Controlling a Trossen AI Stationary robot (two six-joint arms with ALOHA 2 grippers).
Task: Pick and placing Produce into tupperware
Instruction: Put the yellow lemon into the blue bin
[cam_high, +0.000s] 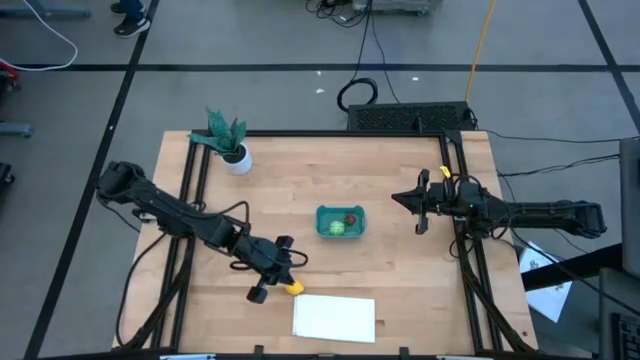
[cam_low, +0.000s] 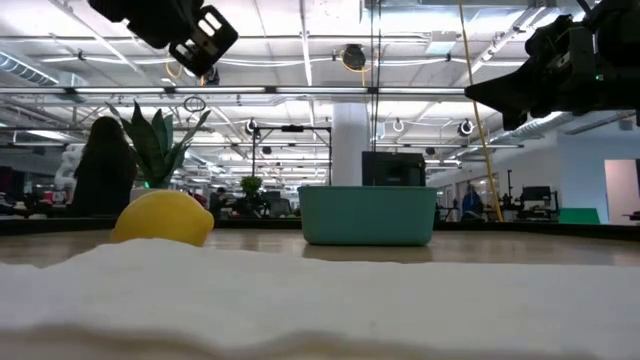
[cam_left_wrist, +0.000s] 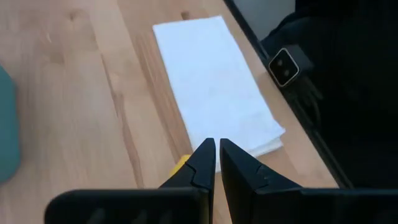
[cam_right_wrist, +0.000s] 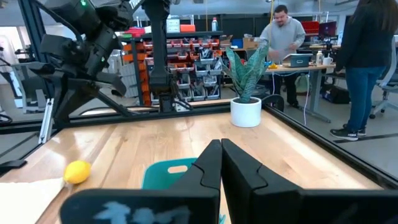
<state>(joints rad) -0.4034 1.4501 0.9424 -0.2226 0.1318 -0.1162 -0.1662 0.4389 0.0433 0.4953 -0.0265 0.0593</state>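
Note:
The yellow lemon (cam_high: 292, 288) lies on the table at the far-left corner of the white sheet; it also shows in the low view (cam_low: 165, 218). The teal tub (cam_high: 340, 221) stands mid-table and holds the round green piece (cam_high: 337, 228) and the small red piece (cam_high: 351, 218). My left gripper (cam_high: 283, 272) hangs shut above and just beside the lemon, raised well off the table (cam_low: 205, 35). In its wrist view, the lemon's edge (cam_left_wrist: 181, 164) peeks out beside the shut fingers (cam_left_wrist: 216, 144). My right gripper (cam_high: 398, 199) is shut and hovers to the tub's right (cam_right_wrist: 219, 146).
A flat white sheet (cam_high: 334, 317) lies near the table's near edge. A green plant in a white pot (cam_high: 232, 148) stands at the far left corner. Black frame rails (cam_high: 190, 180) run along both table sides. People stand in the room beyond (cam_right_wrist: 283, 31).

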